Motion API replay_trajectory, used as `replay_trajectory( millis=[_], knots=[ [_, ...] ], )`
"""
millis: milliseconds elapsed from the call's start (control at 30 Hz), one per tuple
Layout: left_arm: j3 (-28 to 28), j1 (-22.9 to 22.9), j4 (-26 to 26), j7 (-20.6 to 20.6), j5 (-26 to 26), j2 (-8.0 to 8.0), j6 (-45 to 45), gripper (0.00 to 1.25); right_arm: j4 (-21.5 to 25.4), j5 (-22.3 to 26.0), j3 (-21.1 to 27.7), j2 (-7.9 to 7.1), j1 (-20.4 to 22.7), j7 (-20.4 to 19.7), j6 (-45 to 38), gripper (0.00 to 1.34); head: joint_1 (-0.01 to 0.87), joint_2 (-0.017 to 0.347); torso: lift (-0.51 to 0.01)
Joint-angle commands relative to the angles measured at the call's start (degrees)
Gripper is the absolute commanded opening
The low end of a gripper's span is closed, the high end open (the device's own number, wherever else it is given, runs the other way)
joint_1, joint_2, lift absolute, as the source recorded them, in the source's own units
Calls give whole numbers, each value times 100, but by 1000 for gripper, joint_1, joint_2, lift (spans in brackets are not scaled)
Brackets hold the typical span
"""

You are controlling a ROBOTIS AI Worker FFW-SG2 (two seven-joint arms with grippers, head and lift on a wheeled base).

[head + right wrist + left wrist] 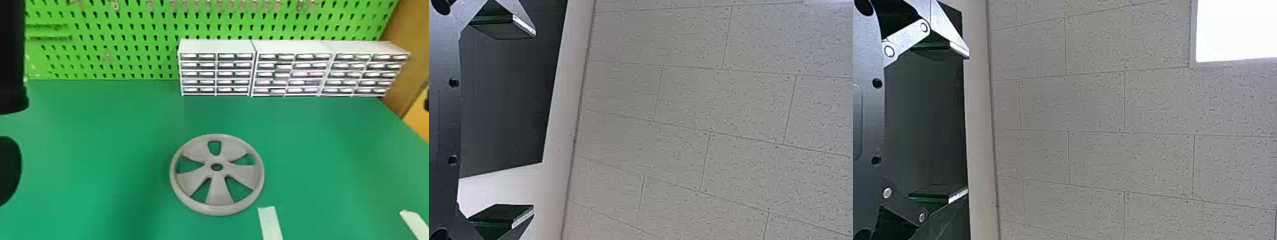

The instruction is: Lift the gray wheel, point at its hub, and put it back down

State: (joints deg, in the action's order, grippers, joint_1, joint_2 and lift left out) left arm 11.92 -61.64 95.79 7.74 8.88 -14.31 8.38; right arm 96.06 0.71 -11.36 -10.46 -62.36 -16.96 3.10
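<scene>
The gray wheel (pixel 219 191) lies flat on the green table in the head view, a little right of the middle, with its hub hole facing up. Black parts of my left arm (pixel 12 57) stand at the left edge of that view, well apart from the wheel. In the left wrist view my left gripper (pixel 959 123) is open, its two fingers wide apart with nothing between them. My right gripper (pixel 527 121) is also open and holds nothing in the right wrist view. Both wrist views look toward a tiled ceiling, away from the wheel.
White drawer cabinets (pixel 217 46) line the back of the table (pixel 95 127) before a green pegboard (pixel 127 41). One pale strip (pixel 270 223) lies just below the wheel's right side, another (pixel 416 223) near the right edge. A wooden panel (pixel 405 63) stands at the back right.
</scene>
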Motion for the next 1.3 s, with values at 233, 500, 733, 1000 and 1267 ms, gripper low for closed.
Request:
replay_trajectory(
  millis=[233,500,733,1000,1267],
  knots=[
    [39,3,19,26,0,-2,14,936,0,0,-59,-18,-22,-36,-11,1266,692,48,-88],
    [56,38,36,70,0,-20,14,937,0,0,-103,-44,-13,-45,-90,1266,692,48,-88],
    [214,118,27,114,18,-99,-135,936,-18,52,-200,-70,92,-45,-424,1266,692,48,-88],
    [337,399,1,184,0,-151,-258,933,-264,123,-297,-105,426,-80,-591,1266,692,48,-88],
    [373,619,-25,184,88,-169,-408,937,-395,184,-261,-61,787,-80,-591,1266,692,48,-88]
  ],
)
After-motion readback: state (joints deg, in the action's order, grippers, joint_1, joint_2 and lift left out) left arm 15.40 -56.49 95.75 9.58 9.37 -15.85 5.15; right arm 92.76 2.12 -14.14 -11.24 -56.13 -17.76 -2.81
